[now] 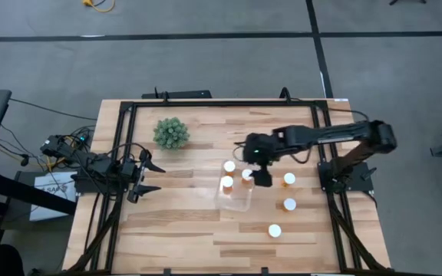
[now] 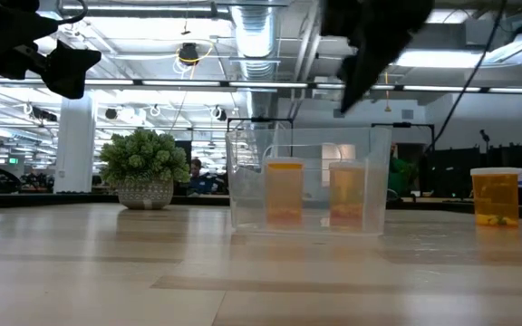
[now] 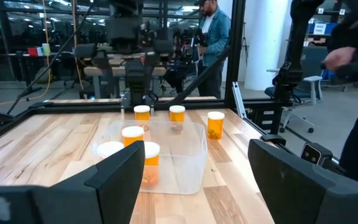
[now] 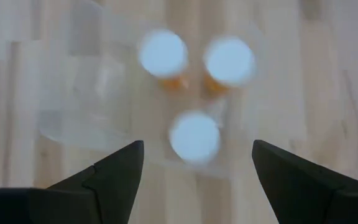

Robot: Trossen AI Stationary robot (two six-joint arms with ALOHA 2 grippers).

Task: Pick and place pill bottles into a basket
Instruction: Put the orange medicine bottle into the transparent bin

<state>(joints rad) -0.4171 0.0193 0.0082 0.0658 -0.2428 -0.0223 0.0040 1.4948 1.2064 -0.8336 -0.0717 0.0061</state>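
The clear basket (image 1: pixel 235 193) stands on the table's middle. Three orange pill bottles with white caps stand inside it (image 1: pixel 229 165) (image 1: pixel 227 182) (image 1: pixel 247 175); they show as three caps in the right wrist view (image 4: pixel 194 137). Three more bottles stand on the table to its right (image 1: pixel 289 179) (image 1: pixel 289 204) (image 1: pixel 275 230). My right gripper (image 1: pixel 261 179) (image 4: pixel 197 171) hovers open and empty above the basket's right side, pointing down. My left gripper (image 1: pixel 149 178) (image 3: pixel 197 180) is open and empty at the table's left, facing the basket (image 3: pixel 166 155).
A green spiky plant in a pot (image 1: pixel 171 133) (image 2: pixel 143 167) stands on the table behind and left of the basket. A black frame (image 1: pixel 221 102) runs round the table's edges. People show in the room beyond the table (image 3: pixel 213 37).
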